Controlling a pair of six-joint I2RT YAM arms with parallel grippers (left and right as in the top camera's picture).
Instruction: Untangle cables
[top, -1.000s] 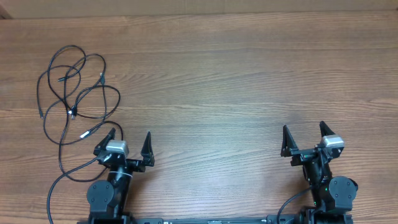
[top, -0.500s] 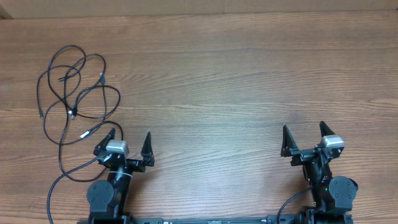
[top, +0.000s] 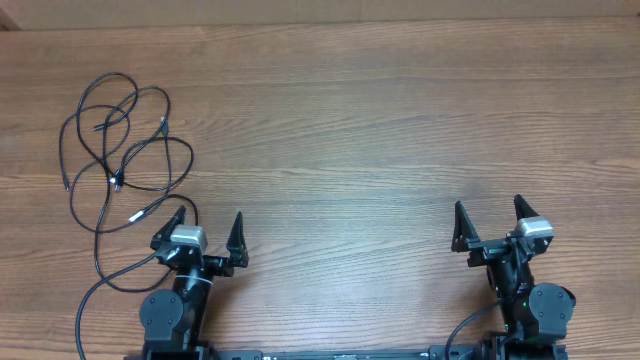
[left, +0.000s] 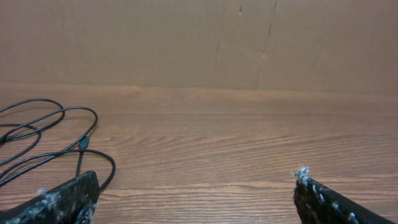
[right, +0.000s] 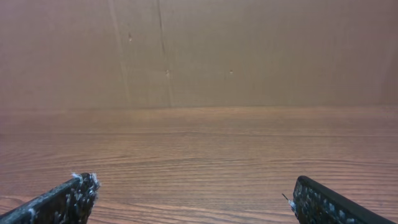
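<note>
The cables (top: 117, 181) lie as a loose tangle of thin black cords on the left of the wooden table (top: 350, 120), with small metal-tipped plugs among the loops. My left gripper (top: 210, 214) stands open just below and to the right of the tangle, with nothing between its fingers. One loop curves close past its left fingertip. In the left wrist view the cables (left: 84, 142) lie at the far left, ahead of the open left gripper (left: 198, 175). My right gripper (top: 487, 204) is open and empty at the right, over bare wood (right: 196, 180).
A cardboard wall (left: 249, 37) runs along the table's far edge. A thicker black wire (top: 90, 300) belonging to the left arm trails off the front left. Both arm bases sit at the front edge.
</note>
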